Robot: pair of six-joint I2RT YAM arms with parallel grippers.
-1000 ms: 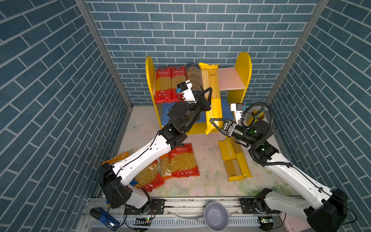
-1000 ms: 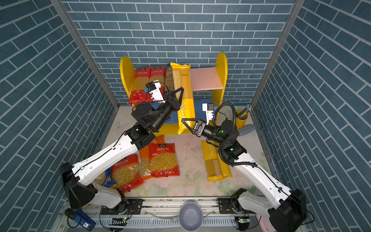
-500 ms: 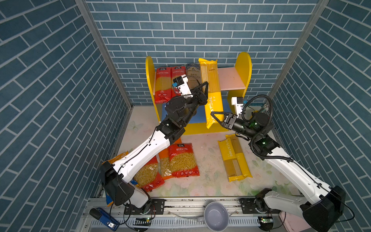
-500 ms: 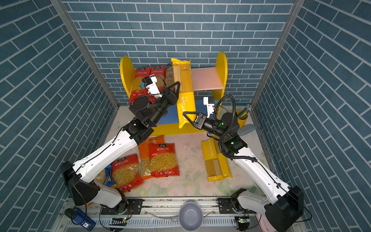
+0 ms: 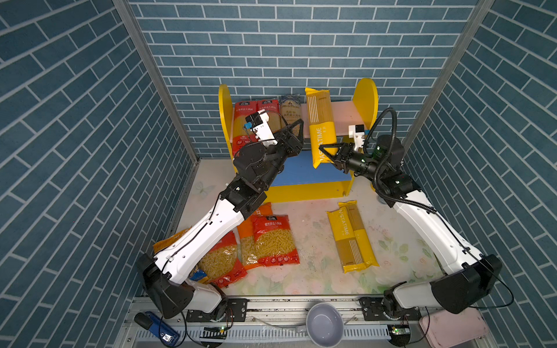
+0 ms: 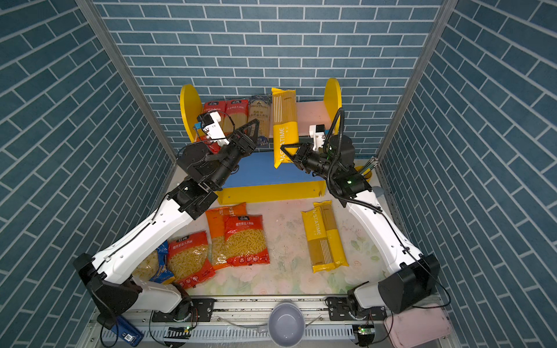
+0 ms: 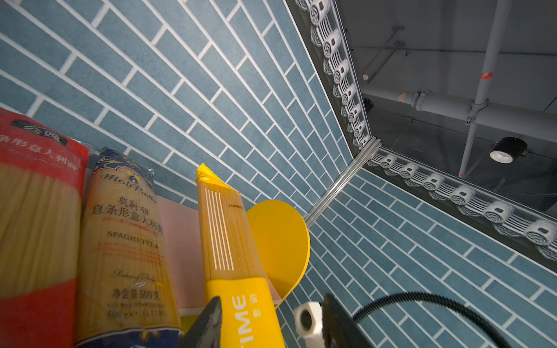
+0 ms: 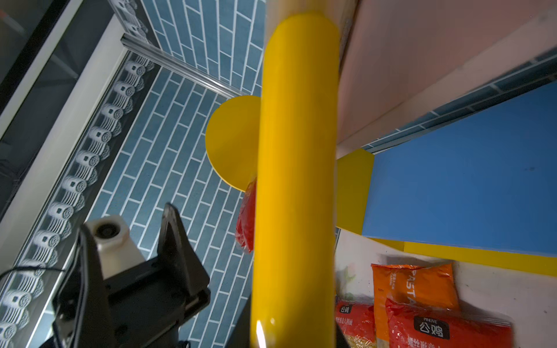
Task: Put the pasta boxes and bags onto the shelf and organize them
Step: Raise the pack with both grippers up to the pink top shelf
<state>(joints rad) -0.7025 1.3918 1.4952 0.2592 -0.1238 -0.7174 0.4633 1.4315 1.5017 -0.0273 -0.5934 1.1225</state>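
At the front of the shelf (image 5: 364, 99), a yellow spaghetti pack (image 5: 321, 126) is held upright and slightly tilted, its upper part leaning against the pink upper board (image 5: 346, 116) and its lower end hanging in front of the blue lower board (image 5: 301, 171). The right gripper (image 5: 327, 152) is closed on the lower end of this pack; in the right wrist view the pack (image 8: 297, 180) is seen filling the space between the jaws. The left gripper (image 5: 297, 132) is found just left of the same pack with its jaws parted. In the left wrist view its two fingers (image 7: 211, 319) are seen on either side of the pack's yellow lower section (image 7: 244, 310), but whether they touch it cannot be told.

On the upper board, two red spaghetti packs (image 5: 256, 120) and a dark-blue spaghetti pack (image 5: 291, 116) are stood side by side, to the left of the held pack. Two more yellow spaghetti packs are laid flat on the table (image 5: 310, 271), well apart from the right gripper. Red and orange short-pasta bags (image 5: 272, 239) are spread on the table beneath the left arm.
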